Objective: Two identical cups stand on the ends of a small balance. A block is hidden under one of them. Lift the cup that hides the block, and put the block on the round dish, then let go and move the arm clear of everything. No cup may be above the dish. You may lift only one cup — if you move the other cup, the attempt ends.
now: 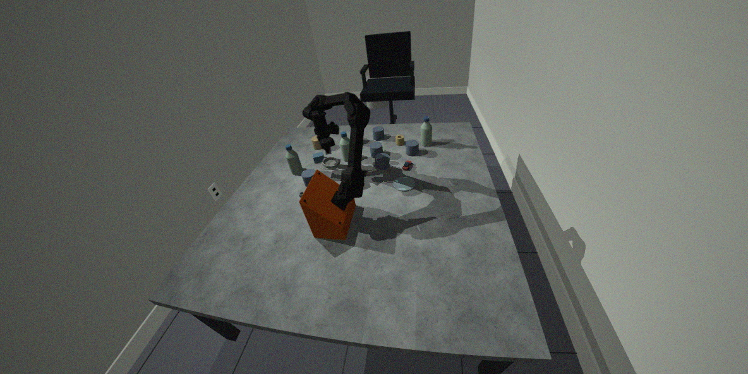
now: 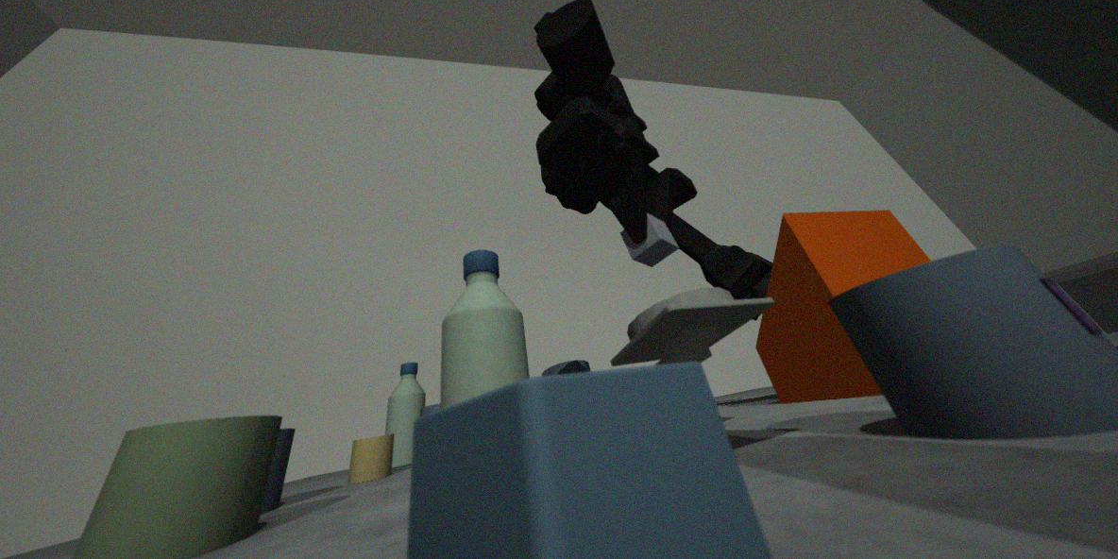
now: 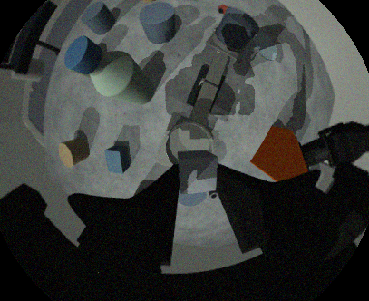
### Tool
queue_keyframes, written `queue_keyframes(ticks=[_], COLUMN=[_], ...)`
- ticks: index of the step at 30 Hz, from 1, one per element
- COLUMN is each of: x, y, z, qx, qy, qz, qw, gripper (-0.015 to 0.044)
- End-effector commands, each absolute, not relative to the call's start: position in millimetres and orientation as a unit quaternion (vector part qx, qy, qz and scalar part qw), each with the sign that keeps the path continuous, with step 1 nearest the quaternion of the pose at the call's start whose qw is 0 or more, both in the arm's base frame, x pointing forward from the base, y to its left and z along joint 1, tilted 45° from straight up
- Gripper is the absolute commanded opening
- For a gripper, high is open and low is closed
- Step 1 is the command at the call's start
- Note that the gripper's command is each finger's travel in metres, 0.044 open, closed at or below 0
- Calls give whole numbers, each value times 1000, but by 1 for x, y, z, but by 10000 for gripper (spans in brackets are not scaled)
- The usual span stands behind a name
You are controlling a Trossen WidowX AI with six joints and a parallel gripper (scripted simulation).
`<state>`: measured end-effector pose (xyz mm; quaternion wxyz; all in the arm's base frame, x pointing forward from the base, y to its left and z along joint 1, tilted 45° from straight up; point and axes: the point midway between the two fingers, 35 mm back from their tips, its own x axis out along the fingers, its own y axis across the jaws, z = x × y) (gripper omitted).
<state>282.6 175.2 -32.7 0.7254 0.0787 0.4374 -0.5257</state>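
Observation:
My gripper [image 2: 644, 231] [image 3: 194, 167] is shut on the small grey block [image 2: 654, 248] [image 3: 198, 165], which hangs above the near end of the balance. In the top view the arm hides the block. The balance [image 2: 695, 321] [image 3: 218, 72] has a bare round pan at this end, with no cup on it. A dark blue cup [image 1: 382, 160] [image 3: 247, 26] stands at the balance's other end. The round pale dish [image 1: 404, 184] [image 3: 269, 53] lies beyond that cup, with nothing seen on it. Several similar blue cylinders stand nearby; I cannot tell which is the second cup.
An orange block [image 1: 326, 209] [image 2: 813, 321] [image 3: 280, 154] stands by the arm's base. Green bottles [image 1: 294, 160] [image 1: 426, 134] stand on both sides, and another bottle [image 1: 345, 148] [image 3: 120, 79] is near the gripper. A blue block [image 3: 114, 160], a tan cylinder [image 3: 76, 151] and a red toy car [image 1: 407, 165] are around.

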Motion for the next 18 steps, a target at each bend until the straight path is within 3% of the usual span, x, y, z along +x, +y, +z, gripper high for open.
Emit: queue_keyframes(ticks=[1,18], x=[280,296], y=[189,170], z=[-18,8], qx=[83,88], qy=[437,454], qz=[-526,-514], qw=[724,723], gripper=[0,0])
